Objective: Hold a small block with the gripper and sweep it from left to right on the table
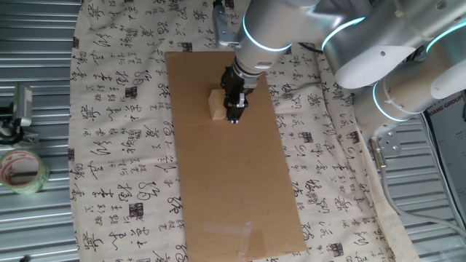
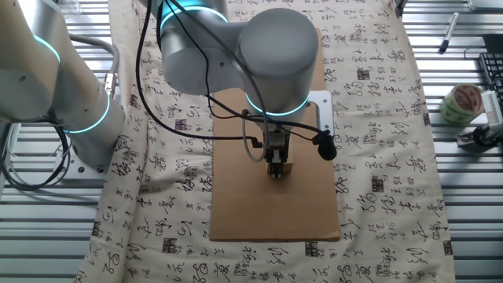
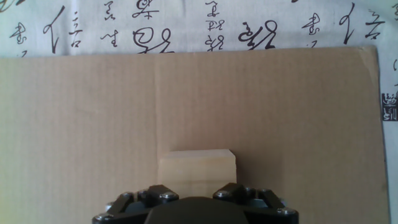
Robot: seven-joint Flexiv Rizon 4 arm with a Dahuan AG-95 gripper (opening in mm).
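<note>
Black two-finger gripper (image 3: 196, 208) right over pale tan wooden cube (image 3: 198, 171) on brown cardboard sheet (image 3: 93, 124); can't tell if pinching.

Ribbed grey metal desk (image 1: 44, 225), covered by cream cloth (image 1: 124, 145) with black writing. On the cloth, a long brown cardboard sheet (image 1: 240, 189). Small tan block (image 1: 217, 104) near the sheet's 12 o'clock end. Tape roll (image 1: 22, 171) at 9 o'clock.

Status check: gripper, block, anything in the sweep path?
Gripper down at the small block on the cardboard; grip not confirmable. Cardboard ahead shows no obstacles. Tape roll off the cloth, out of path.
</note>
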